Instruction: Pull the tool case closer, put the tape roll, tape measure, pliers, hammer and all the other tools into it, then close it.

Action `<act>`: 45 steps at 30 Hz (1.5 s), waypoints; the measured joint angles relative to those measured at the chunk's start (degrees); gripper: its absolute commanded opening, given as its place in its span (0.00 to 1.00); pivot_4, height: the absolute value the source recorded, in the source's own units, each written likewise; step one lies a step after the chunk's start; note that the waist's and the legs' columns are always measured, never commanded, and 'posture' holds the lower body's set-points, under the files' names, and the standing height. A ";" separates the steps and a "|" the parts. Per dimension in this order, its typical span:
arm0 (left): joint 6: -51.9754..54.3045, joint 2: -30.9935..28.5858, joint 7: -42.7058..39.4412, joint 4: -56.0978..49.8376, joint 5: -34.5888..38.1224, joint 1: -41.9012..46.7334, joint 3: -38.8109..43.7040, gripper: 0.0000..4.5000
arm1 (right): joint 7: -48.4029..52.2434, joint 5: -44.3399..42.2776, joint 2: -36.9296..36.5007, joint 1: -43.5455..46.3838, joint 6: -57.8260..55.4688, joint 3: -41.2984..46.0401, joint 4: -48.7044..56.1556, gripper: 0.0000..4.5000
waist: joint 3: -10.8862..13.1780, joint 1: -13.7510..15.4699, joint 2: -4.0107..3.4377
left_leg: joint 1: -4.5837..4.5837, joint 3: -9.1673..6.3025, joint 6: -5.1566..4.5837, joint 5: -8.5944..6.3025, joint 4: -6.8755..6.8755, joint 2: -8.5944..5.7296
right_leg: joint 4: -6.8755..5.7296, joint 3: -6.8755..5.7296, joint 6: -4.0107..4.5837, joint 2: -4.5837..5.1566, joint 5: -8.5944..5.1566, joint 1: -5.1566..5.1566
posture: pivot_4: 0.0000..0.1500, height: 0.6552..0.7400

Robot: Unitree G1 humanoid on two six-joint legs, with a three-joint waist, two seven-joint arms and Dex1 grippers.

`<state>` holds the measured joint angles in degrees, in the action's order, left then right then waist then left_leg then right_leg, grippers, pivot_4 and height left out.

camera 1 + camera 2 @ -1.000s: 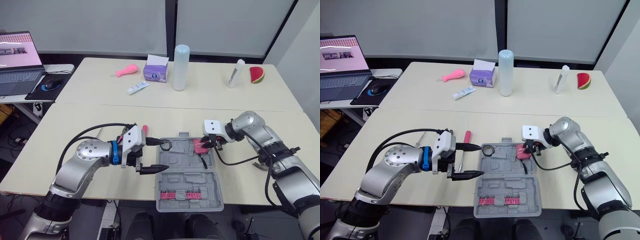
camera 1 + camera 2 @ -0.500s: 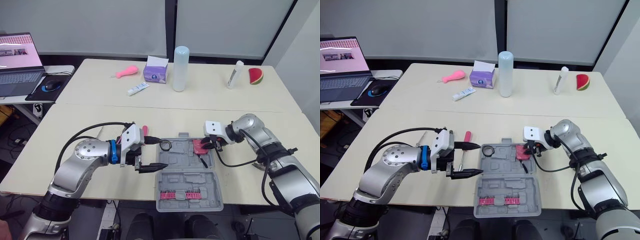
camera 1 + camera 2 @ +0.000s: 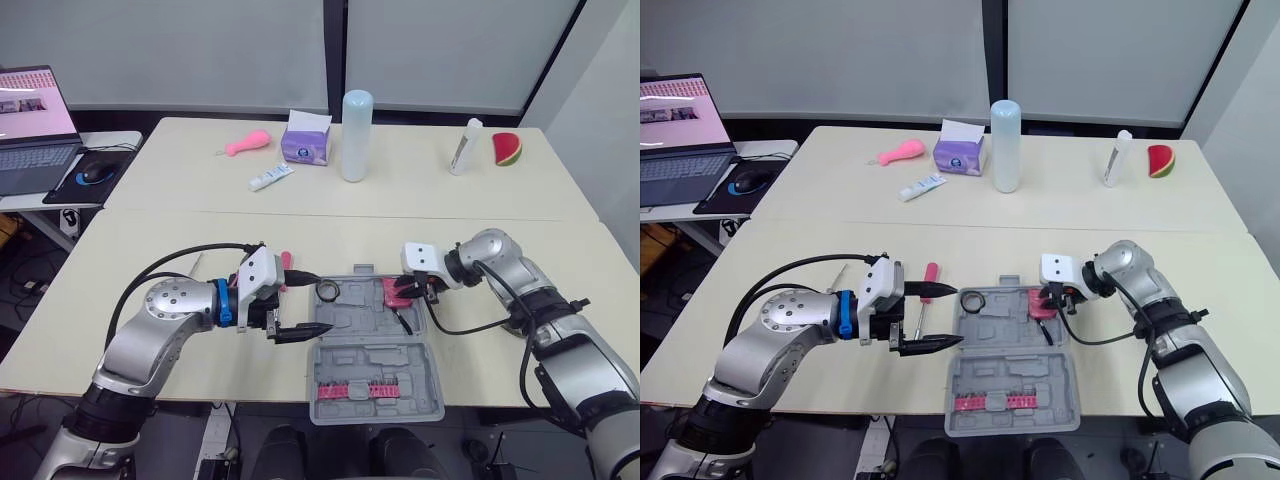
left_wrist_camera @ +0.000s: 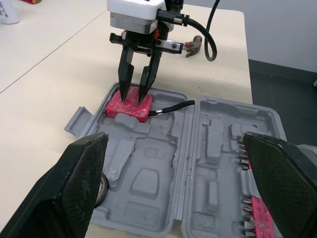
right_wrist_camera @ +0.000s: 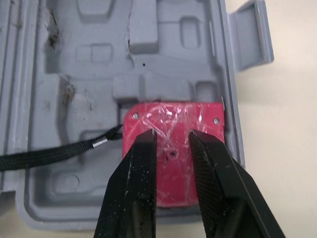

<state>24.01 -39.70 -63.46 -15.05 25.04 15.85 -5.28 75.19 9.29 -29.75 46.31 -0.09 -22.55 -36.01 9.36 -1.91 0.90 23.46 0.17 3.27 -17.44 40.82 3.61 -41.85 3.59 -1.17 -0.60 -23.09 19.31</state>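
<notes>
Right fingers [image 5: 138, 188], barely parted and gripping nothing, rest on the tape measure [image 5: 173, 144], so I'd seat it flat in the tool case [image 5: 148, 49], then lift straight up.

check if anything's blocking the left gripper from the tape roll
Nothing visible does. The open left gripper has the tape roll well below its fingertips, at the far left corner of the tool case, with no other tool between them.
</notes>
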 measured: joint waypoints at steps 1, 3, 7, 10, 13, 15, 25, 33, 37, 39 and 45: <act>-0.48 0.00 0.00 0.15 0.00 -0.03 0.20 1.00 | 0.12 -0.41 -0.04 -0.21 -0.58 0.13 1.15 0.23 | 0.04 0.04 -0.03 | 0.03 0.00 0.00 0.00 0.00 -0.01 | 0.00 0.00 0.00 0.01 0.00 0.02 | 1.00 0.53; -1.26 0.16 -0.04 0.40 0.02 -0.26 0.68 1.00 | 0.26 -1.73 -0.89 -0.65 -2.64 1.22 5.94 0.23 | 0.16 0.10 -0.16 | 0.16 -0.01 0.01 0.01 0.02 -0.03 | 0.00 -0.01 0.00 0.03 0.00 0.11 | 1.00 0.53; -3.56 0.54 -0.18 2.09 0.49 -1.21 2.53 1.00 | -0.89 -4.52 -4.92 -2.15 -7.54 6.09 19.17 0.23 | 0.17 0.25 -0.19 | 0.41 -0.06 0.05 0.03 0.03 -0.02 | 0.00 -0.09 0.00 0.05 0.00 0.34 | 1.00 0.53; -5.55 0.47 -0.66 3.32 0.73 -2.06 4.46 1.00 | -3.97 -6.35 -7.06 -6.79 -11.56 10.20 29.72 0.23 | 0.18 0.35 -0.18 | 0.48 -0.09 0.04 0.02 -0.02 -0.03 | 0.11 -0.13 0.00 0.06 0.00 0.33 | 1.00 0.53; -7.46 -0.01 -0.95 5.36 0.69 -2.47 6.40 1.00 | -7.81 -7.90 -8.80 -13.73 -15.76 14.40 39.50 0.23 | 0.18 0.45 -0.18 | 0.53 -0.09 0.03 0.01 -0.04 -0.06 | 0.15 -0.13 0.00 0.08 0.00 0.33 | 1.00 0.53; -8.50 -0.81 -0.96 7.67 0.61 -2.76 8.12 1.00 | -10.90 -8.83 -10.39 -20.14 -18.50 18.74 46.21 0.23 | 0.19 0.59 -0.17 | 0.54 -0.11 -0.03 -0.02 -0.04 -0.06 | 0.18 -0.16 0.00 0.09 0.00 0.31 | 1.00 0.53; -15.09 -2.96 1.77 22.05 -0.57 -6.88 18.65 1.00 | -25.98 -10.94 -6.51 -54.94 -23.36 42.81 68.63 0.23 | 0.19 0.29 -0.17 | 0.44 -0.06 -0.11 -0.07 -0.19 -0.08 | 0.22 -0.11 -0.01 0.05 0.00 0.27 | 1.00 0.53; -19.35 -2.98 6.18 32.40 -2.40 -14.77 25.01 1.00 | -32.85 -13.13 5.03 -74.84 -14.50 50.73 70.42 0.23 | 0.18 0.10 -0.17 | 0.34 -0.03 -0.12 -0.07 -0.22 -0.06 | 0.19 -0.05 -0.01 0.02 -0.01 0.24 | 1.00 0.53; -19.54 -2.68 9.23 34.09 -2.42 -18.18 27.70 1.00 | -35.93 -15.25 8.76 -77.44 -11.21 51.71 68.98 0.28 | 0.15 0.04 -0.15 | 0.27 0.01 -0.12 -0.07 -0.22 -0.05 | 0.15 -0.01 -0.01 0.02 -0.01 0.20 | 1.00 0.53; -19.07 -2.34 10.60 34.31 -2.23 -20.40 29.23 1.00 | -36.77 -16.48 9.09 -78.56 -9.73 53.28 67.55 0.37 | 0.14 0.14 -0.13 | 0.28 -0.01 -0.12 -0.08 -0.22 -0.06 | 0.14 -0.03 -0.01 0.02 -0.01 0.20 | 1.00 0.53; -15.66 0.39 13.62 31.23 -0.38 -25.99 31.30 1.00 | -36.95 -20.28 9.75 -81.91 -7.55 55.30 63.83 0.65 | 0.12 0.16 -0.11 | 0.28 0.00 -0.12 -0.08 -0.25 -0.04 | 0.16 -0.03 -0.01 0.03 -0.01 0.20 | 1.00 0.53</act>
<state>8.35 -39.31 -49.84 16.18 24.66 -10.14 26.02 38.24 -10.99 -20.00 -35.61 -7.64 32.74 27.82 9.48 -1.75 0.79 23.74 0.17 3.16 -17.53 40.56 3.57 -41.69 3.56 -1.19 -0.57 -23.09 19.50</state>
